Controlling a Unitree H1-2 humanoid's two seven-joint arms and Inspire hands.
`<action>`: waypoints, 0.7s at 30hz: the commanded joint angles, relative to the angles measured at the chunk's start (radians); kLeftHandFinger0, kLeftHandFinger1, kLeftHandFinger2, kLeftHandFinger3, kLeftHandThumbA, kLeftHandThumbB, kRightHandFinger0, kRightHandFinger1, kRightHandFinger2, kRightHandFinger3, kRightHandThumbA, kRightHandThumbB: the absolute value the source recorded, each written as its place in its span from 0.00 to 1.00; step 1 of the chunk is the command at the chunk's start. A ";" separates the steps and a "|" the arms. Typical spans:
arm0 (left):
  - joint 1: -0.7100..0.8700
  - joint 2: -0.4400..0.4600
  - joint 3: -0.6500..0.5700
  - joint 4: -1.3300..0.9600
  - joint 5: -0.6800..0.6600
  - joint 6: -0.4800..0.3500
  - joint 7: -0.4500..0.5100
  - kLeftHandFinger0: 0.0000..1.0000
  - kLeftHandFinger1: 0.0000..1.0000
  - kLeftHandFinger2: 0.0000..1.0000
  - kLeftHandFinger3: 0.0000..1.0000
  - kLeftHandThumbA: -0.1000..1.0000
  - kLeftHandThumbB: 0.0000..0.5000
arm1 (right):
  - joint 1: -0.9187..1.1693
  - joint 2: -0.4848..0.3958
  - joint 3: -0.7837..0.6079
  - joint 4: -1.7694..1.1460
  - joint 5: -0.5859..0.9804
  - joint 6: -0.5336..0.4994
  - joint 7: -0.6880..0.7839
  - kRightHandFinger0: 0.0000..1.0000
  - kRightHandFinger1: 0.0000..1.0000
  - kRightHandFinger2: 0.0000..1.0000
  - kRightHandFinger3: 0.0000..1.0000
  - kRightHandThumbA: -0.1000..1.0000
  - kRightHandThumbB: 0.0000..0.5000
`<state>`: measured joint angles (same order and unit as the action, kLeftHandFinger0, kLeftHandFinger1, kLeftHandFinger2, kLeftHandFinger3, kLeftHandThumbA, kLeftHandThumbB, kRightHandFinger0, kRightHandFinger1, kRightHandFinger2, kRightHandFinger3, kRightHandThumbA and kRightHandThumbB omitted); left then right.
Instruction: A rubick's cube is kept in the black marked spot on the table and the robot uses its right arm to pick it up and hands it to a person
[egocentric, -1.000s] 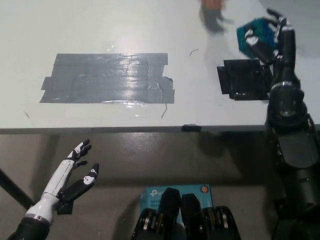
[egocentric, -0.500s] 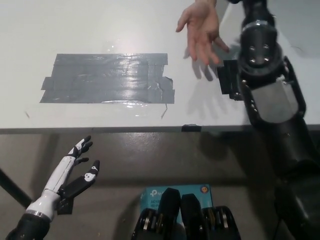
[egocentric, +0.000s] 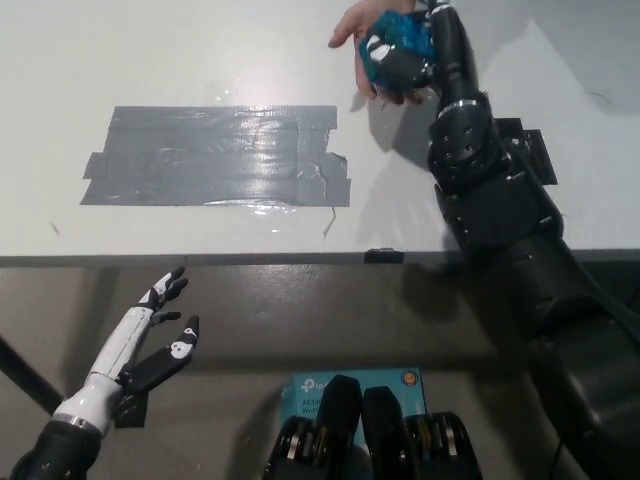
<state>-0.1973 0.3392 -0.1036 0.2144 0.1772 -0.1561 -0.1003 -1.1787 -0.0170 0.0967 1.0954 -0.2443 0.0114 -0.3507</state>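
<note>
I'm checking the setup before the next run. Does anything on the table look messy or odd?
Only the grey tape patch: its strips overlap unevenly, with wrinkles and a loose end at the right edge. The cube is off the table, held in the right hand over a person's hand.

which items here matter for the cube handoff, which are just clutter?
Job:
- Rubik's cube, held in the right robot hand
- person's hand, open behind the cube
- black marked spot, partly hidden by the arm

Just there:
- grey tape patch
- left robot hand, open, below the table edge
- blue box on the floor
</note>
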 joint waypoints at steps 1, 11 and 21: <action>-0.018 0.021 0.006 -0.028 0.008 -0.019 -0.017 0.88 0.99 1.00 1.00 0.48 0.14 | -0.104 0.000 0.011 0.107 -0.003 -0.113 -0.027 0.00 0.16 0.48 0.76 0.00 0.40; -0.027 0.016 0.008 -0.027 -0.005 -0.024 -0.021 0.88 0.99 1.00 1.00 0.44 0.15 | -0.104 -0.034 0.086 0.148 -0.014 -0.064 0.205 1.00 1.00 1.00 1.00 0.74 1.00; -0.023 0.016 0.007 -0.024 0.000 -0.034 -0.023 0.87 0.98 1.00 1.00 0.44 0.15 | -0.071 -0.061 0.070 0.043 -0.005 -0.109 0.148 1.00 1.00 1.00 1.00 0.84 1.00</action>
<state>-0.2130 0.3401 -0.1037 0.2133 0.1771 -0.1561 -0.1124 -1.2111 -0.0429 0.1690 1.2451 -0.2454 -0.0519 -0.2051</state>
